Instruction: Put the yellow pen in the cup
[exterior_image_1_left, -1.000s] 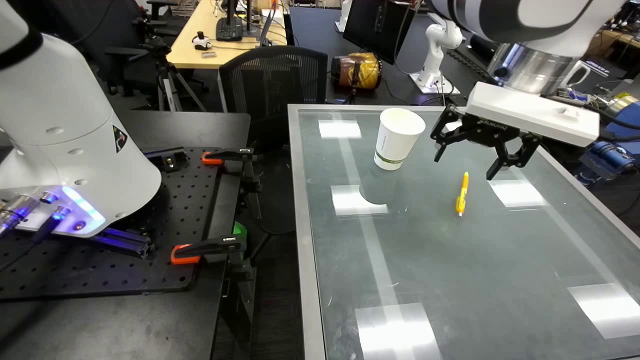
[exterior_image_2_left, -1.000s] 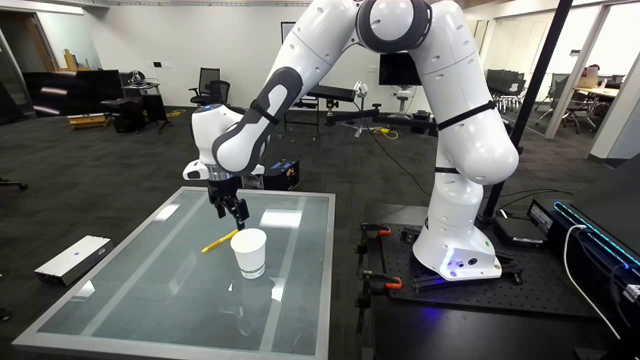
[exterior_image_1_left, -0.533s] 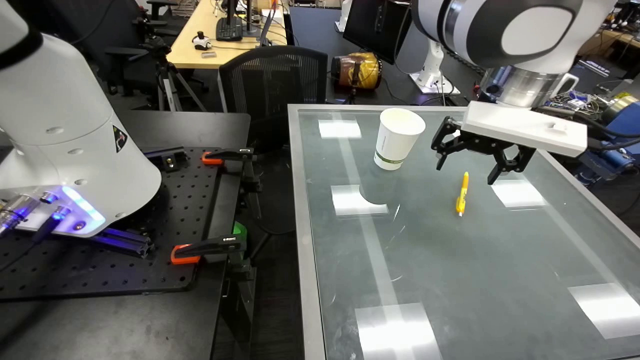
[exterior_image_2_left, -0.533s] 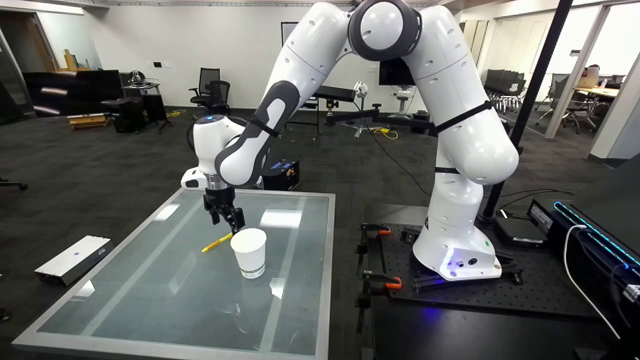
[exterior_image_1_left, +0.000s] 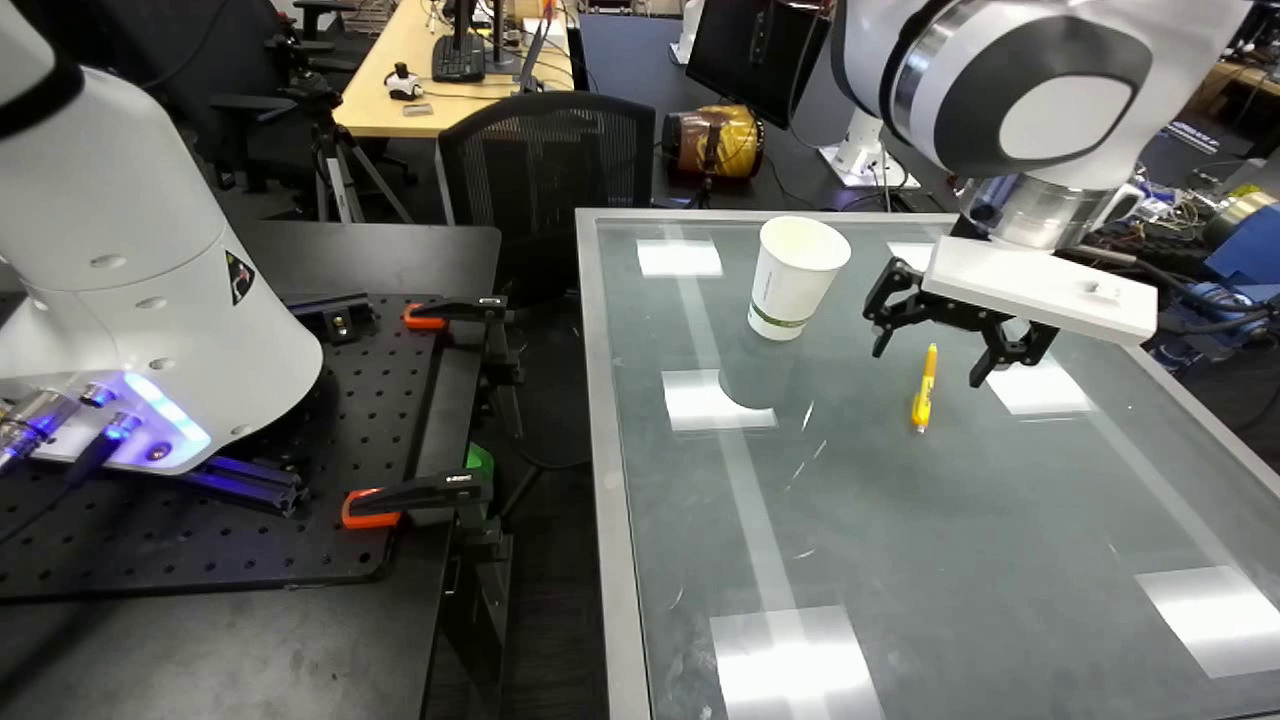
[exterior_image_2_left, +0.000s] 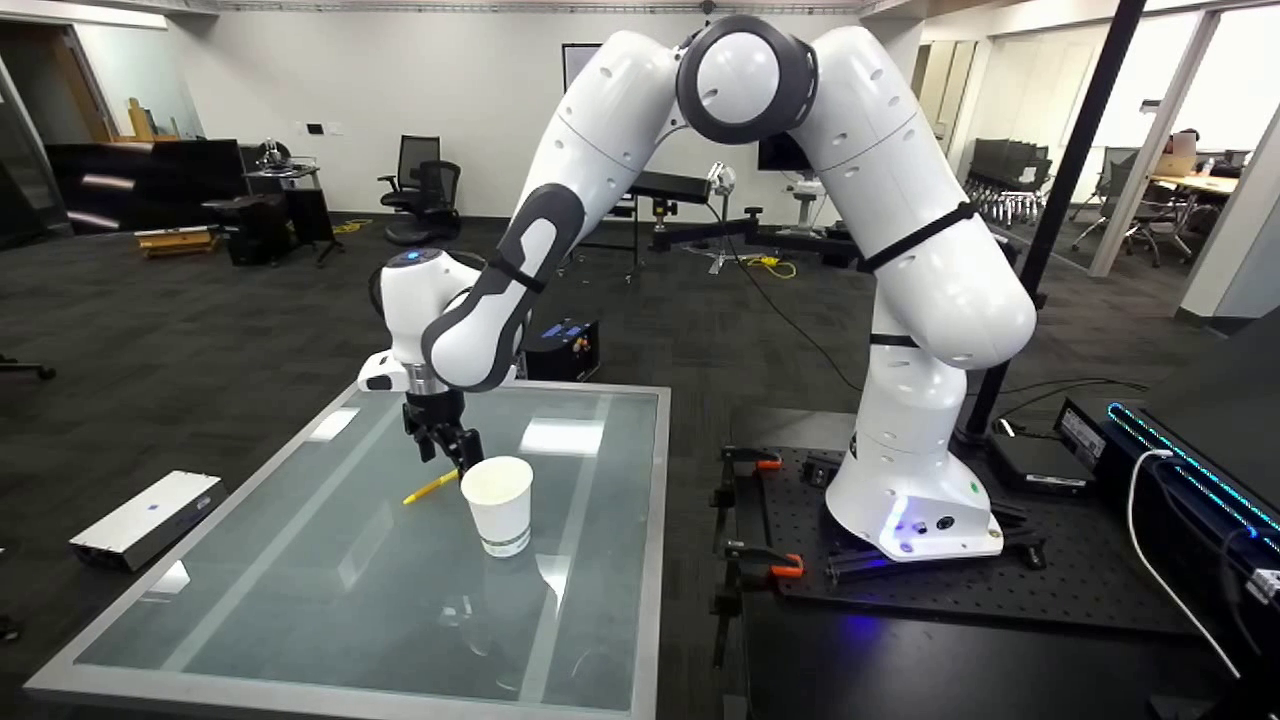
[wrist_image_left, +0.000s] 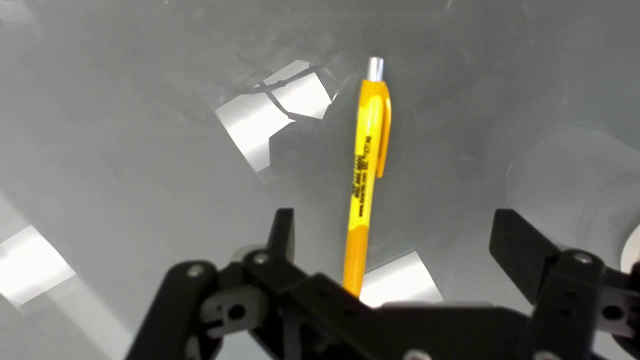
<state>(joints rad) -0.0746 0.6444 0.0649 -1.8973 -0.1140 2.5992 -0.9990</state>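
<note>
Your pen (wrist_image_left: 364, 175) lies on the table (exterior_image_1_left: 1000, 560), well in from every edge. Your fingers (wrist_image_left: 520, 255) hang above it, spread wide, one to either side. The cup (exterior_image_1_left: 795, 280) stands upright, apart from the pen, nearer the edge by the base (exterior_image_2_left: 910, 480); towards the opposite edge you have broad room.

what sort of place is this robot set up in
Probably a robotics lab: a white robot arm stands on a perforated plate held by clamps, and farther off a keyboard sits on a desk.
</note>
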